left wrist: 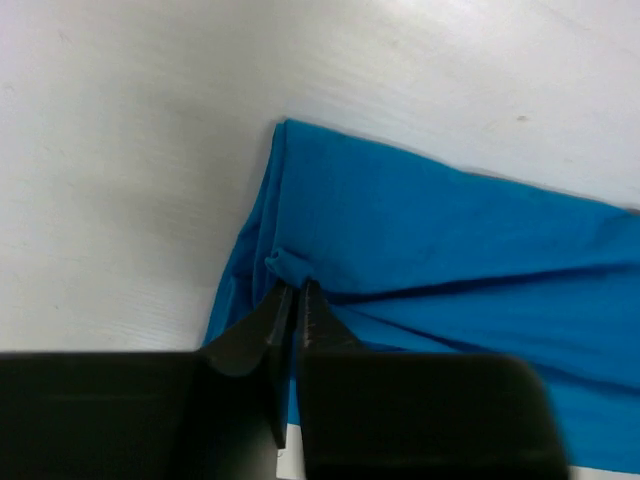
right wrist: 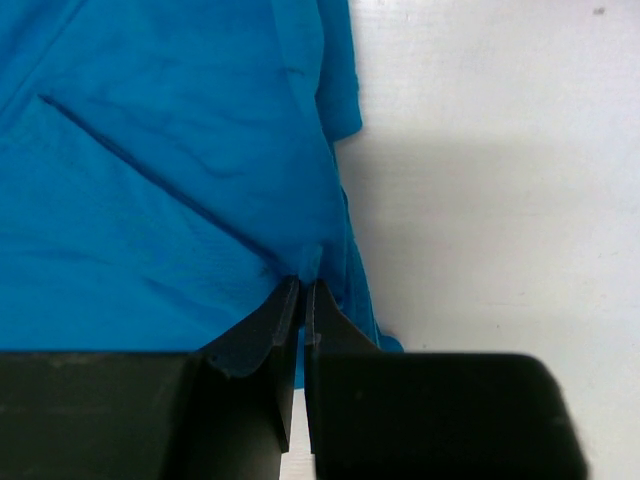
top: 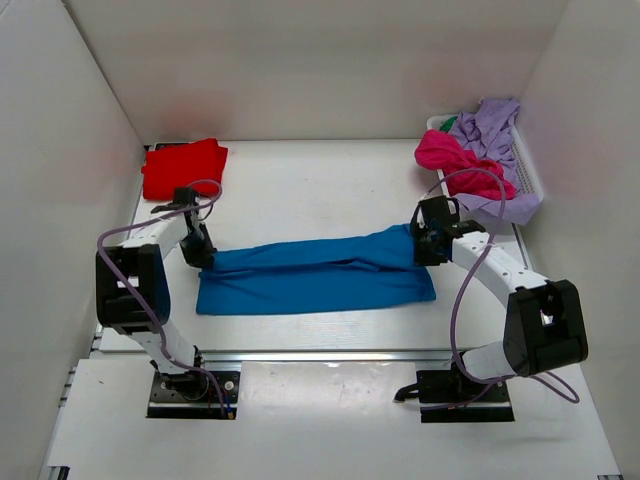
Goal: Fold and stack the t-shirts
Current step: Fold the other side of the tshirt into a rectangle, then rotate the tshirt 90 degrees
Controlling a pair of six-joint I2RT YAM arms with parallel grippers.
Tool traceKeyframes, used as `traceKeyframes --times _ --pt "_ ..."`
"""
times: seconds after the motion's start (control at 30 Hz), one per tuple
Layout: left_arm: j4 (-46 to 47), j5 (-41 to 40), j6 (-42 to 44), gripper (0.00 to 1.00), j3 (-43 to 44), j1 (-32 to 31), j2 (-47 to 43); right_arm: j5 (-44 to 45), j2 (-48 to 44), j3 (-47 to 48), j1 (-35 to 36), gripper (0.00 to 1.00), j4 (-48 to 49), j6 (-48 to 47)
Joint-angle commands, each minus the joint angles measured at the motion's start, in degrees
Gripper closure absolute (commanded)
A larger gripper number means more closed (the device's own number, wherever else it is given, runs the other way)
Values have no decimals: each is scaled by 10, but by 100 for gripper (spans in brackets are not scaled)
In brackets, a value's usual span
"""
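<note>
The bright blue t-shirt (top: 315, 275) lies folded into a long band across the middle of the table. My left gripper (top: 200, 255) is at its left end and my right gripper (top: 425, 248) at its right end. In the left wrist view the left gripper (left wrist: 297, 285) is shut on a small pinch of the blue t-shirt (left wrist: 450, 260) near its corner. In the right wrist view the right gripper (right wrist: 303, 283) is shut on a fold of the blue t-shirt (right wrist: 150, 170) near its edge. A folded red t-shirt (top: 183, 168) lies at the back left.
A white slatted basket (top: 527, 172) stands at the back right, holding a magenta pink t-shirt (top: 455, 160) and a lilac t-shirt (top: 495, 125) that spill over its rim. White walls close in the table on the left, back and right.
</note>
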Motion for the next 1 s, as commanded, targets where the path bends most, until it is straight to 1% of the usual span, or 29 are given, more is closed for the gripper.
traceKeyframes --times 0.0,0.03,0.07,0.1,0.13,0.17,0.2,0.23,0.27,0.3,0.33,0.37,0.4,0.43,0.47,0.5,0.53,0.57,0.63,0.73,0.83,0.93,0.97 --pt "-25 -13 -2 83 0 -6 5 2 -20 -8 -4 100 -13 15" --pt "-21 -12 -2 75 0 -8 3 -2 -21 -9 -3 98 -22 19" --pt "-20 -14 -4 67 -4 -3 2 -6 -18 -12 -5 89 -27 19" --pt "-16 -8 -6 54 -5 -3 -4 -6 -19 -8 -4 85 -33 21" --pt "-11 -7 -5 49 -5 0 -10 3 -18 -3 -2 74 -43 26" --pt "-8 -7 -6 46 -1 6 -14 22 -24 2 1 61 -50 27" --pt "-8 -7 -8 45 14 9 -24 27 -25 11 3 56 -57 35" --pt "-4 -13 -7 44 24 14 -27 30 -32 19 2 46 -62 32" --pt "-9 -26 -4 43 43 16 -37 32 -36 33 -2 39 -71 30" --pt "-10 -31 -2 43 71 16 -41 38 -42 54 -6 36 -84 29" --pt "-9 -35 11 43 84 13 -40 39 -42 62 -2 36 -86 31" --pt "-14 -29 25 46 109 7 -37 45 -47 77 6 37 -94 29" --pt "-16 -27 34 50 134 4 -26 46 -53 86 6 41 -93 37" --pt "-26 -11 48 66 141 -6 -21 42 -59 83 13 51 -89 41" --pt "-28 -25 51 73 153 -19 -9 33 -60 89 16 54 -79 45" --pt "-33 -32 58 75 155 -18 1 23 -54 91 23 54 -73 59" --pt "-34 -33 61 75 148 -42 7 24 -49 86 24 54 -73 63" --pt "-37 -30 61 75 141 -47 9 20 -41 88 34 57 -71 70" --pt "-29 -18 58 75 112 -55 7 22 -30 84 57 70 -66 88" --pt "-29 -8 58 77 74 -65 -4 11 -18 66 86 78 -56 107" --pt "-30 -10 57 79 45 -73 -1 17 -4 46 105 77 -55 127" --pt "-42 -16 53 80 31 -82 18 29 12 23 111 78 -55 142" --pt "-51 -20 46 79 31 -89 27 31 20 15 110 77 -50 150"
